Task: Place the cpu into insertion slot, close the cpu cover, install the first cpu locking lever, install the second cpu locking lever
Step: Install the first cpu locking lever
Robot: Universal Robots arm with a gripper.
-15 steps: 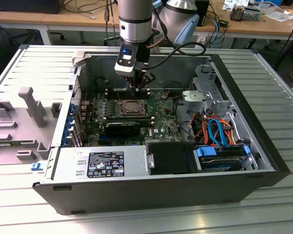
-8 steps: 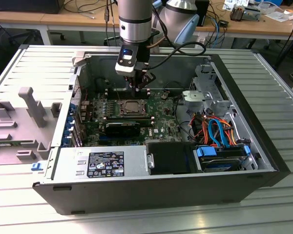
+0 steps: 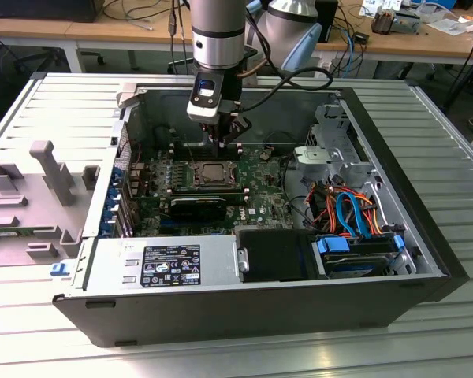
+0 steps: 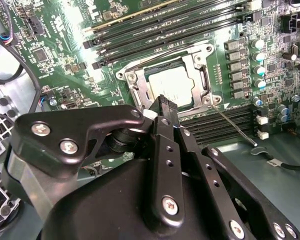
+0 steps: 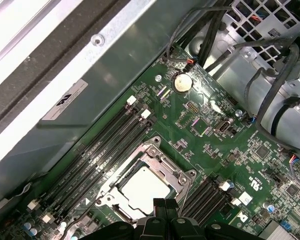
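Nearest us in the exterior view, the dark wall of the open computer case (image 3: pixel 221 315) lies across the ribbed metal worktop (image 3: pixel 441 346). Just inside it we see a silver power supply (image 3: pixel 165 264) towards the exterior view's left and a drive with blue clips (image 3: pixel 355 253) under orange and blue cables towards its right. Beyond these the green motherboard (image 3: pixel 260 197) lies flat, with a long black card (image 3: pixel 201 206) running side to side across it. Just behind the card is the insertion slot (image 3: pixel 232 178), and the cpu (image 3: pixel 213 171) sits in it, lying flat with its silver-grey top facing up out of the case. Being square, it has no long axis, and its edges run in line with the memory slots (image 4: pixel 155 35) that flank it. The cpu cover (image 5: pixel 165 165) lies down flat around the chip, whose metal top shows through its window. In the second wrist view we see a thin wire locking lever (image 4: pixel 235 127) slanting out from one corner of the frame, across the memory slots. The gripper (image 3: pixel 223 140) hangs over the far edge of the slot, pointing straight down. In both wrist views its jaws are drawn narrow, tips all but together, with nothing between them. Farther off, wooden desks (image 3: pixel 102 31) stand behind the case.
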